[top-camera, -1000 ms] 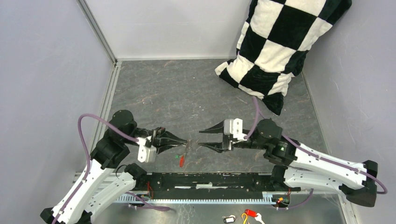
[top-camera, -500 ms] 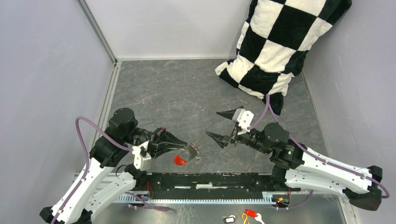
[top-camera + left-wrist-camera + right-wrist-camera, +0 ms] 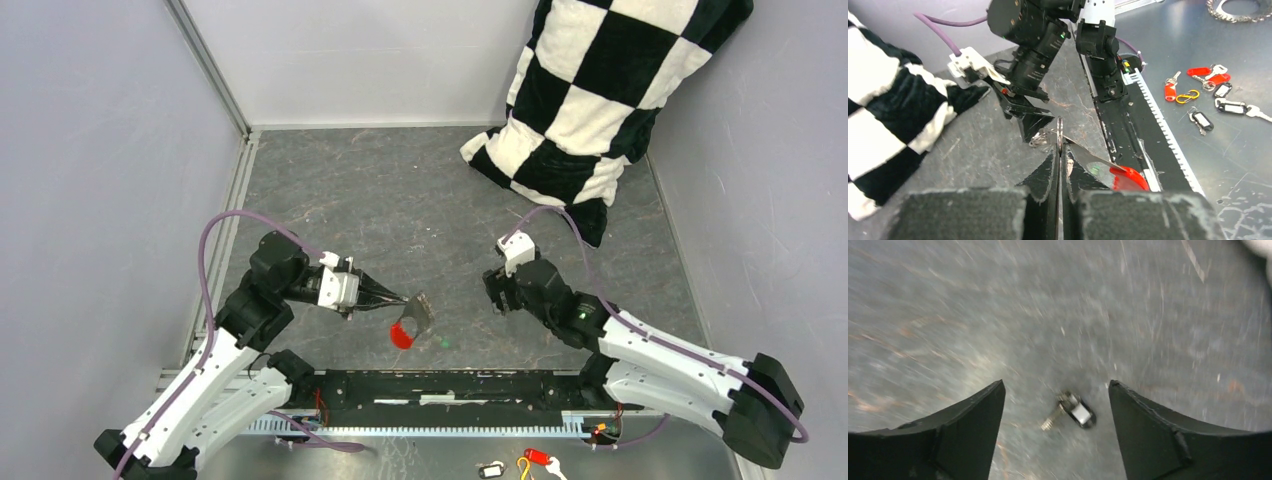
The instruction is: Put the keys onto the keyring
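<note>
The left gripper (image 3: 402, 299) has its fingers pressed together on the keyring (image 3: 1059, 131). It holds the ring off the table (image 3: 380, 200), with the red key (image 3: 402, 336) hanging below. Over to the right gripper (image 3: 1055, 385): its fingers are spread wide and pointing down, and the small dark key (image 3: 1074, 412) lies flat on the table right between them, untouched. The green speck seen from above is just a spot of light on the table near the red key. Picking up the dark key looks like the step in hand. The best play is to drop straight down with the key centred in the gap. The fingers should close on its head, leaving the hole end free for threading. The key is thin and lies flat, so the tips must reach the surface or it will likely skid away.
</note>
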`<action>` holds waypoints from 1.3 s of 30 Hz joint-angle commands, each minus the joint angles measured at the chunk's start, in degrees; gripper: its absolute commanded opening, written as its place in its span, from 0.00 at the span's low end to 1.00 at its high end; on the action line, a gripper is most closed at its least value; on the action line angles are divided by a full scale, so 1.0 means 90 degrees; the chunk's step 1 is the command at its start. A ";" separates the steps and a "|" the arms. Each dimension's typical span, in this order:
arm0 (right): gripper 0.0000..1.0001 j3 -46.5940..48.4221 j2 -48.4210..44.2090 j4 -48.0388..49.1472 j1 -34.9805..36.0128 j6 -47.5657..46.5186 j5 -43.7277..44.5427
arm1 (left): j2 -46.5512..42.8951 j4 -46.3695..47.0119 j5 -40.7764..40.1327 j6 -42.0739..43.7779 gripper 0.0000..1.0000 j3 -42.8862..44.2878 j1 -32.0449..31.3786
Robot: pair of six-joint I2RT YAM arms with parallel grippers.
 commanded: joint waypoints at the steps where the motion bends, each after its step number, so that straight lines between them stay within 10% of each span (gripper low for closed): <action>1: 0.79 -0.0537 0.0163 -0.0148 -0.0316 0.0499 0.0239 | -0.0186 0.0713 -0.0325 -0.1089 0.02 -0.0163 -0.0007; 8: 0.63 -0.0934 0.0241 0.0769 -0.0998 -0.0909 -0.0768 | -0.0201 0.0535 -0.0226 -0.1112 0.02 -0.0163 -0.0014; 16: 0.55 -0.0274 0.1840 0.0585 -0.2551 -0.2944 -0.4093 | -0.0029 0.0538 -0.0003 -0.1204 0.02 -0.0099 -0.0014; 39: 0.42 0.0466 0.1684 -0.1249 -0.2435 -0.5289 -0.4847 | -0.0008 0.0610 -0.0201 -0.1485 0.02 0.0005 -0.0012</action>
